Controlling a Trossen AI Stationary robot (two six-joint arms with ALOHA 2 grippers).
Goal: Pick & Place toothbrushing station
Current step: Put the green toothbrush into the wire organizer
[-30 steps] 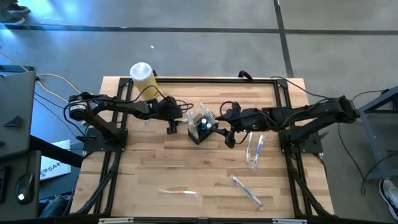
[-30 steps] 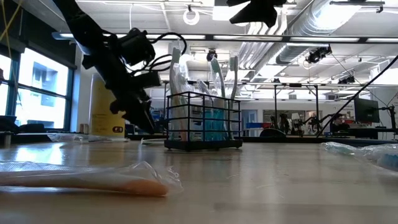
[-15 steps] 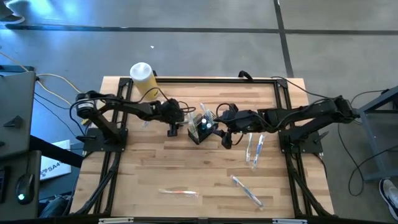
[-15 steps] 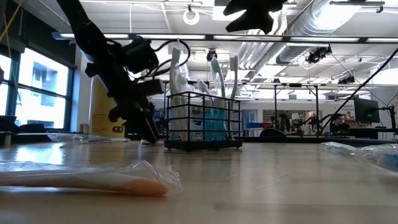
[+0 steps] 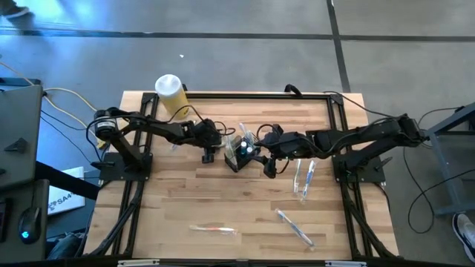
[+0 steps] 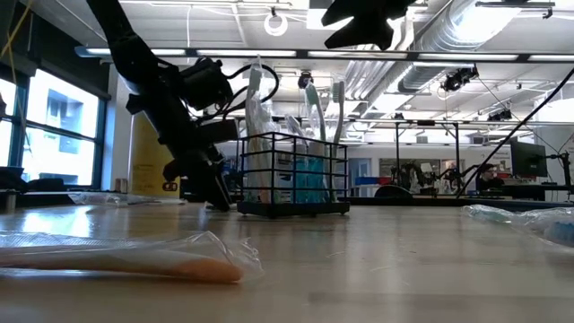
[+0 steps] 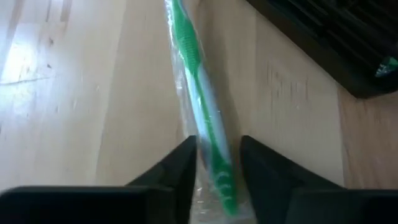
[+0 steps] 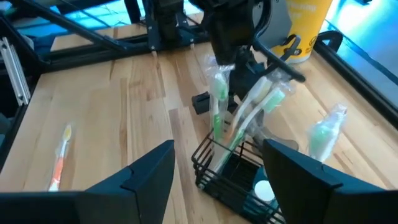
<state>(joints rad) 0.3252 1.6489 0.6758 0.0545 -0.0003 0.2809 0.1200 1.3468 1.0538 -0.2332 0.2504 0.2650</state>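
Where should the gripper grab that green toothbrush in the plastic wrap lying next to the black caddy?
Grip the green toothbrush across its handle, coming straight down from above. It lies flat on the table, long and thin, beside the caddy, so only its narrow width fits the left gripper, which already straddles it.

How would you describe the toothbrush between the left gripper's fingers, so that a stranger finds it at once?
Start at the black wire caddy near the middle of the wooden table. Just beside it, toward the yellow jar, the left gripper points down at the tabletop. The toothbrush between its fingers is green, in clear wrap, lying flat; the caddy's brushes stand upright.
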